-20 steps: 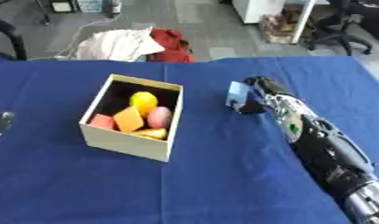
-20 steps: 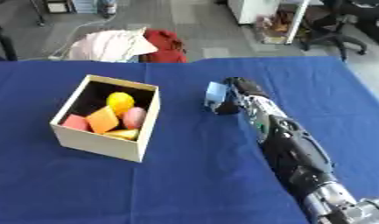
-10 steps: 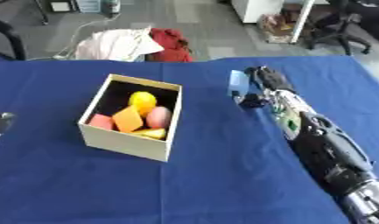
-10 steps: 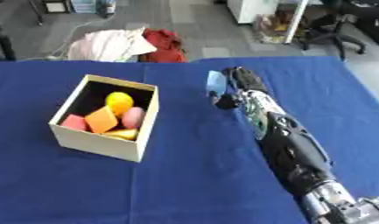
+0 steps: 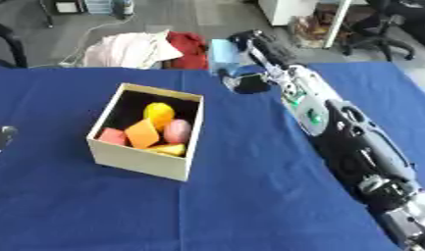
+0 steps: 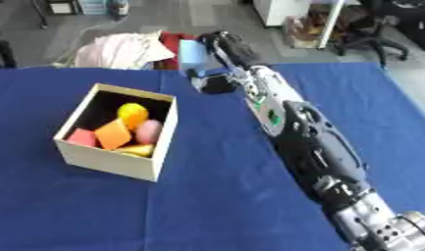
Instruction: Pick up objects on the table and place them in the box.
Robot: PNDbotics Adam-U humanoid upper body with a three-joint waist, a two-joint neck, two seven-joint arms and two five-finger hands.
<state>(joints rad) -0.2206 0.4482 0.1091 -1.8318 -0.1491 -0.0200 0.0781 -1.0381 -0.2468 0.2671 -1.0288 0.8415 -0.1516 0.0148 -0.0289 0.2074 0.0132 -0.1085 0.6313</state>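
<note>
Fingers of the right hand [image 5: 250,46] were curled round a pale blue block [image 5: 224,50], which had been lifted from beside the box [image 5: 146,131] and now hung higher and farther back, over the far edge of the blue worktop [image 5: 241,196], to the box's far right. The box sat as before at left of centre, holding yellow, orange, pink and red pieces. No writing could be read on the block or box.
</note>
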